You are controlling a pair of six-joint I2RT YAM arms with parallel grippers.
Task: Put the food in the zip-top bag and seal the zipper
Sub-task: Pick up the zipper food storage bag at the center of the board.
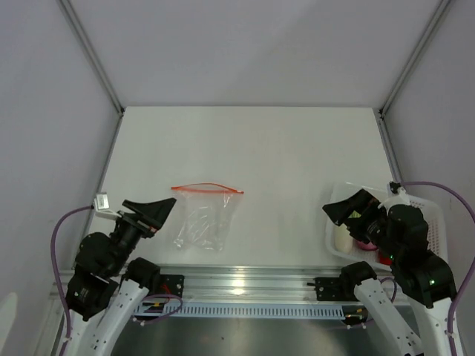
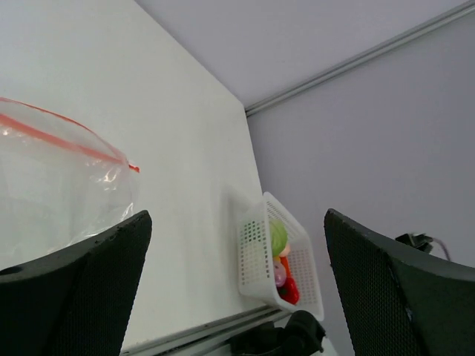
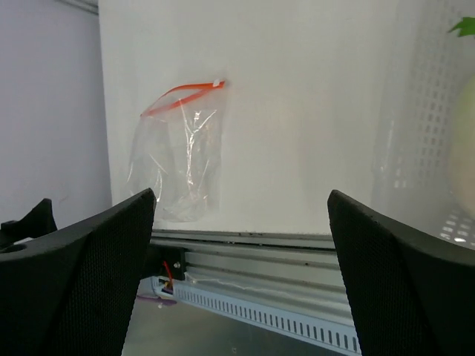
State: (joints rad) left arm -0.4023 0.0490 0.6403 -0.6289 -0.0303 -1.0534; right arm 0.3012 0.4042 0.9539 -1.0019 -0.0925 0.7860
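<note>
Left gripper (image 1: pixel 157 211): my 2 fingers stand wide apart and hold nothing. Right gripper (image 1: pixel 340 208): same condition, fingers spread, nothing between them.

The zip-top bag (image 1: pixel 204 219) lies flat on the table (image 1: pixel 282 148), just beyond my left fingertips and well apart from my right gripper. It is clear, crinkled, roughly square plastic with glossy creases. The zipper (image 1: pixel 206 188) is a thin red-orange strip along the bag's back edge. The strip bows upward; in the right wrist view its 2 sides look slightly parted.

The food sits in the white perforated basket (image 1: pixel 434 230), under and beside my right gripper. The white radish (image 1: pixel 342 239) lies nearest my right fingers. The left wrist view shows the green round fruit (image 2: pixel 278 237) above the pink one (image 2: pixel 280 274) and the red pepper (image 2: pixel 289 289).
</note>
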